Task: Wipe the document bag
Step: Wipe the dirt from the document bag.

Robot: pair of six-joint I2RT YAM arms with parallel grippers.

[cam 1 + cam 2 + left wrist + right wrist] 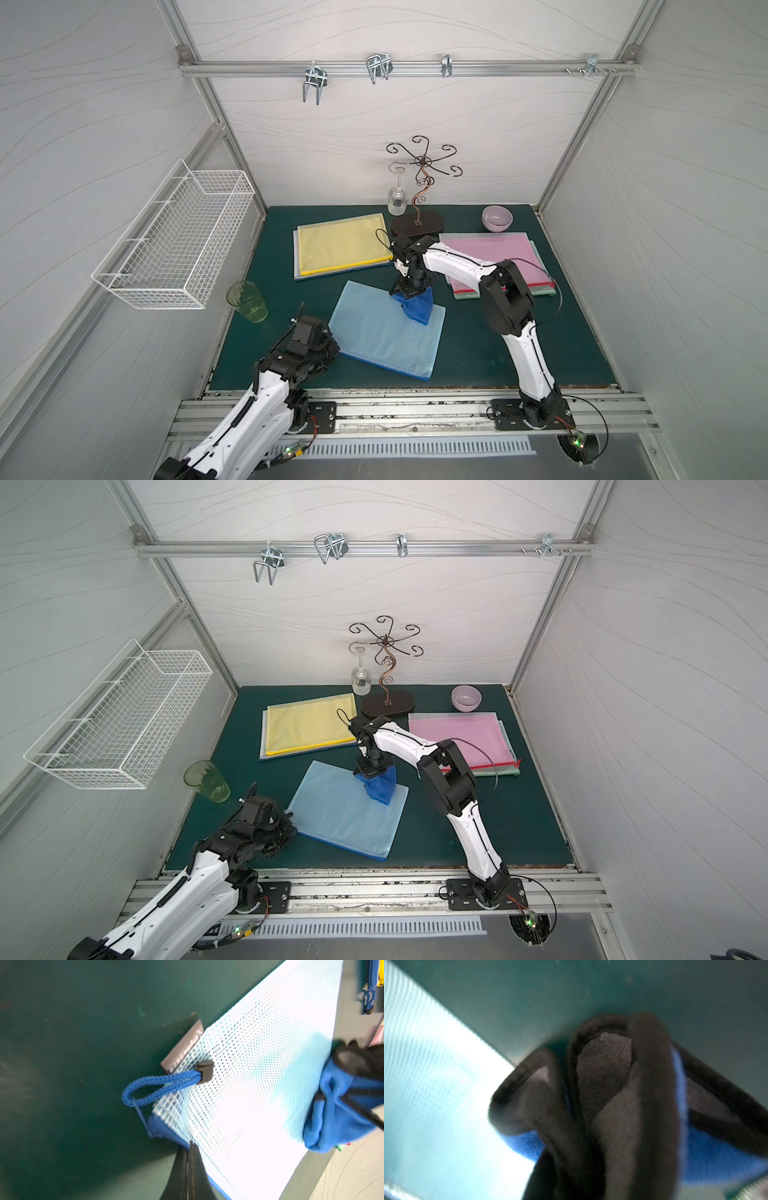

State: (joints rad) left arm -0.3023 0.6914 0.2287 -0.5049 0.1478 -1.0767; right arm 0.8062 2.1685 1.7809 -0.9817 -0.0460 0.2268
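While lying flat on green worktop (478, 357), near the front: light blue document bag (382, 336). Pressed on its far corner: dark blue cloth (417, 311), clamped in right pincer (409, 294). At bag's near left corner: left pincer (189, 1145), tips squeezed together, touching the edge.

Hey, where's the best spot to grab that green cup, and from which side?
Probably the green cup at mid-wall, jaws across it, coming in level from the middle of the mat. It stands upright and open-topped, and the wire basket crowds its outer side.
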